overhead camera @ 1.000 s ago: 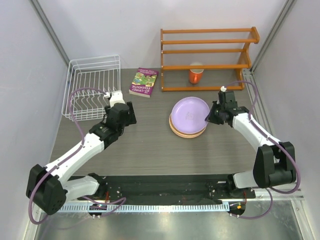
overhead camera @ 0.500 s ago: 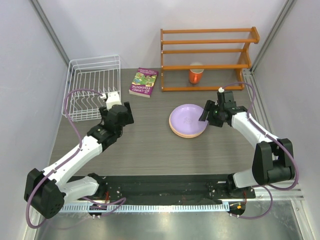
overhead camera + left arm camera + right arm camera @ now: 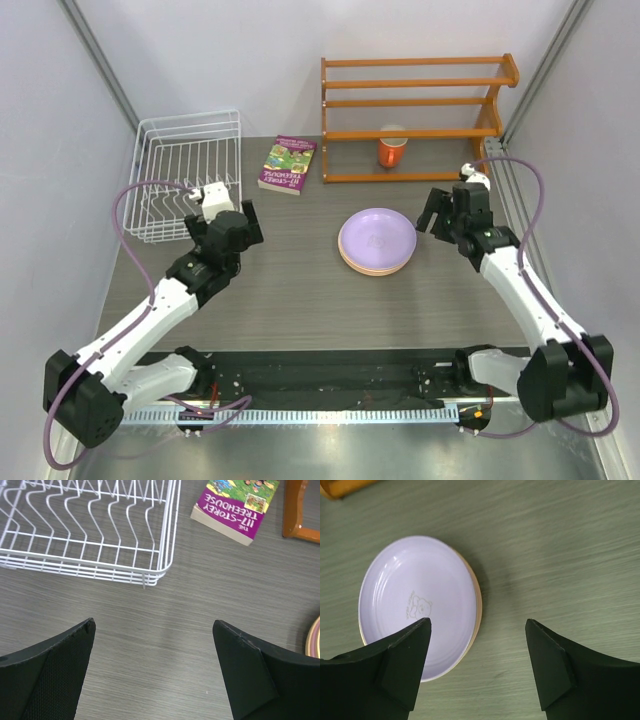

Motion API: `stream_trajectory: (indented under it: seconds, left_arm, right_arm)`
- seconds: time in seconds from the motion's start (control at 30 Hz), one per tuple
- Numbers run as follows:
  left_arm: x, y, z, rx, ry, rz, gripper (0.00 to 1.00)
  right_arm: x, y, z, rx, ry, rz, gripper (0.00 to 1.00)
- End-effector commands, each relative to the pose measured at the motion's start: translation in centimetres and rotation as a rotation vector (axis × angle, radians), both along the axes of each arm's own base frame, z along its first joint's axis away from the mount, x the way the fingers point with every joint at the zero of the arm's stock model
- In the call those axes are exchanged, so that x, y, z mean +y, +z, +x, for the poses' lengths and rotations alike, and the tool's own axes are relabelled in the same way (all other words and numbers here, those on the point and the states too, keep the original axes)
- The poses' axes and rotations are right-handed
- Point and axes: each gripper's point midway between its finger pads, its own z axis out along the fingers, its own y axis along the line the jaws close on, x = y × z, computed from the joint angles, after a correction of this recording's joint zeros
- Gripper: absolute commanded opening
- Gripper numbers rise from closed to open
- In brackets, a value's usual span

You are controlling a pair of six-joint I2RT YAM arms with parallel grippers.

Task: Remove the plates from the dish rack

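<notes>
And the plates (image 3: 377, 240) are out on the worktop (image 3: 300, 290) in one neat stack, centre-right, well apart from the white wire dish rack (image 3: 188, 120) in the back-left corner. The lavender plate (image 3: 415, 600) sits on top, a small bear outline printed at its middle. The rim of a yellow-orange plate (image 3: 479, 607) peeks out beneath it along one edge. The right hand (image 3: 477, 624) hangs just to the right of the stack, fingers spread wide, gripping nothing. From its wrist camera, one finger crosses in front of the lavender plate's near edge and the other shows over bare worktop. On the other side, the left hand (image 3: 152, 630) is spread wide too, holding nothing, poised above the worktop just in front of the rack's near right corner. A purple-spined paperback (image 3: 288, 165), 117-Storey Treehouse, lies flat between the rack and the orange wooden shelf (image 3: 415, 83) at the back. An orange mug (image 3: 391, 152) stands in the shelf's lowest level
</notes>
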Motion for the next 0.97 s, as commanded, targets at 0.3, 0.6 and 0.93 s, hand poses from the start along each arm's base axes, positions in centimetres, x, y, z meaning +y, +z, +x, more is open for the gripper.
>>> stream_trajectory:
  seconds: [0.3,0.6,0.93]
  left_arm:
    - [0.4,6.3,3.0,-0.156,0.031,0.106,0.99]
    - [-0.9,4.9,3.4,-0.129,-0.033,0.100,0.99]
    - [-0.5,3.8,3.2,-0.129,-0.009,0.098,0.99]
  right_arm:
    - [-5.6,4.2,-1.2,-0.496,-0.191,-0.269,1.00]
    - [-8.4,1.7,-3.0,-0.540,-0.317,-0.377,0.99]
    - [-7.9,0.3,-2.4,-0.514,-0.301,-0.371,1.00]
